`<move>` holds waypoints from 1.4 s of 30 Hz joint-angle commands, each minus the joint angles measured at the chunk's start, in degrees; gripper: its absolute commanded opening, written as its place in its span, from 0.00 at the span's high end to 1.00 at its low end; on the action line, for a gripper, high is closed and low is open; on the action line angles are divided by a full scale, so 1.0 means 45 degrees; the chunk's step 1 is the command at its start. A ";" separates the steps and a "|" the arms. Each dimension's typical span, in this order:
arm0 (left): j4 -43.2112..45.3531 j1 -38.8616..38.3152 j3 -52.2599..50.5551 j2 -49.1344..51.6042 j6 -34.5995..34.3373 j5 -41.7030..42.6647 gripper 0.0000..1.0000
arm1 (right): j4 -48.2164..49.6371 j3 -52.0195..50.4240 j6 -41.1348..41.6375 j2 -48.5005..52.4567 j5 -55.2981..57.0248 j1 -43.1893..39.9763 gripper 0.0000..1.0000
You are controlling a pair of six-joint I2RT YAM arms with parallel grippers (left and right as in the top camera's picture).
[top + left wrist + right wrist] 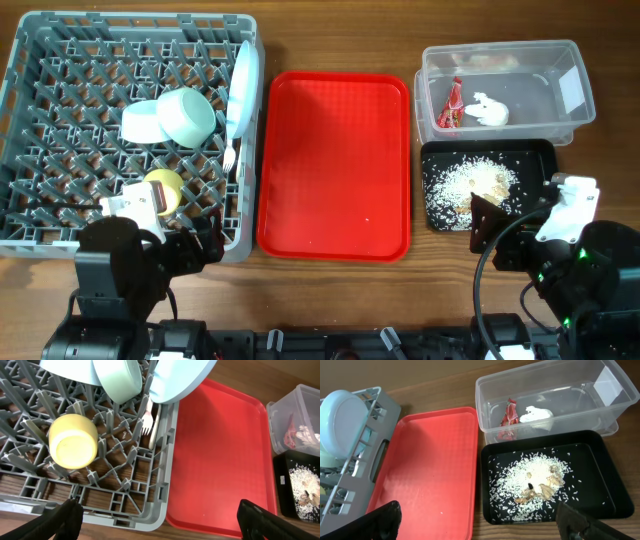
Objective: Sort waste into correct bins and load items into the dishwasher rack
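We look down on a wooden tabletop (330,30). On the robot's left sits the large grey dishwasher rack (130,20). Inside it, a pale round plate (241,85) stands on edge along the wall nearest the middle of the tabletop. A light blue bowl (190,115) leans among the pegs, touching a second bowl (145,122) beside it. A small yellow cup (165,188) sits among the pegs toward the near edge. A white plastic fork (231,155) rests upright-ish just beside the plate.

A flat red serving tray (335,165) lies in the middle, between the rack and the bins.

On the robot's right, the clear plastic tub (560,85) holds a red-and-white snack wrapper (452,103) and a crumpled white tissue (490,110), side by side. Just nearer the robot, the black tray (540,150) holds scattered rice (475,180) with a few brownish scraps.

The left gripper (159,519) hovers over the rack's near corner, jaws wide apart, holding nothing. The right gripper (479,519) hovers over the black tray's near edge, jaws likewise spread and holding nothing.
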 commanded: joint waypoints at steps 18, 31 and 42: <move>-0.0010 -0.0087 -0.0107 -0.0010 -0.0107 -0.0024 0.00 | 0.3308 -0.2521 -0.0457 -0.3055 0.0801 -0.0029 0.00; -0.0010 -0.0087 -0.0107 -0.0010 -0.0107 -0.0024 0.00 | 1.3916 -1.1215 0.0117 -0.7159 0.0525 -0.0029 0.00; -0.0010 -0.0087 -0.0107 -0.0010 -0.0107 -0.0024 0.00 | 1.4620 -1.3129 -0.2351 -0.7164 -0.0389 -0.0029 0.00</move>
